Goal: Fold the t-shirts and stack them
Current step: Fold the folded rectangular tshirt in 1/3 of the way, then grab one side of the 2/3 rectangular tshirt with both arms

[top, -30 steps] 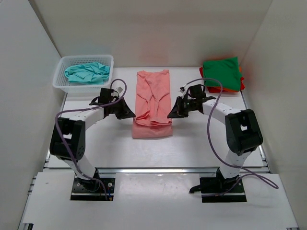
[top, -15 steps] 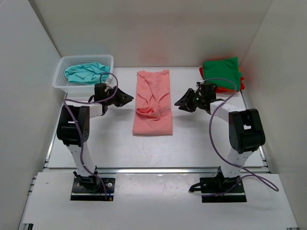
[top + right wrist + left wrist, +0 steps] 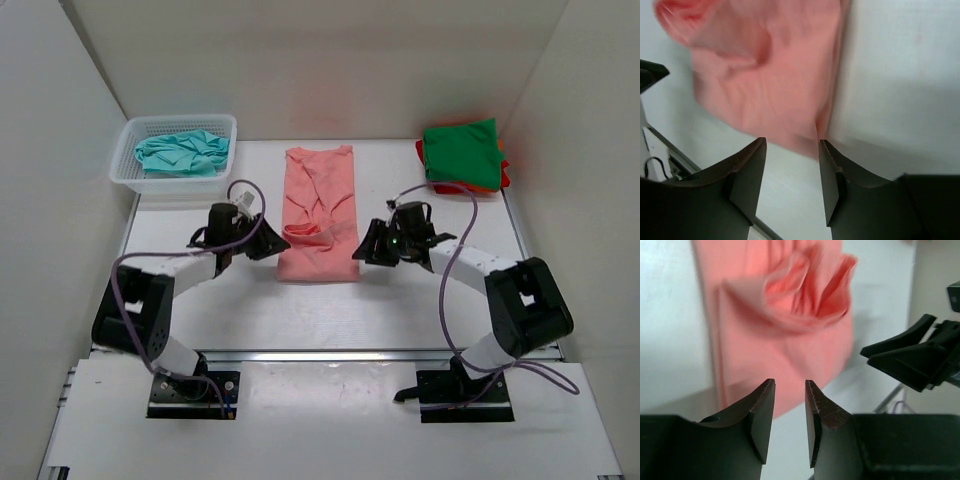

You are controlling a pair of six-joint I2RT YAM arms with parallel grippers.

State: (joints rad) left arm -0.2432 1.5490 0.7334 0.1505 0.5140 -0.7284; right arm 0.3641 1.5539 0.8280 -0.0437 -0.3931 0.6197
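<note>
Flanking one salmon shirt (image 3: 320, 205), left claw (image 3: 276, 247), right claw (image 3: 360, 250)

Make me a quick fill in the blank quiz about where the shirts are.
The teal t-shirt lies in the white ____.
The ____ t-shirt tops the stack at the far right.
The left gripper and right gripper, both open, flank the ____ t-shirt.
Missing words: basket; green; salmon pink.

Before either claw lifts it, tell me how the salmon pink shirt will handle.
Likely floppy: the salmon pink shirt lies rumpled into soft folds at its middle. Probably light for its size: the cloth looks thin. Lifted by the open left claw and right claw, it may sag between them.
</note>
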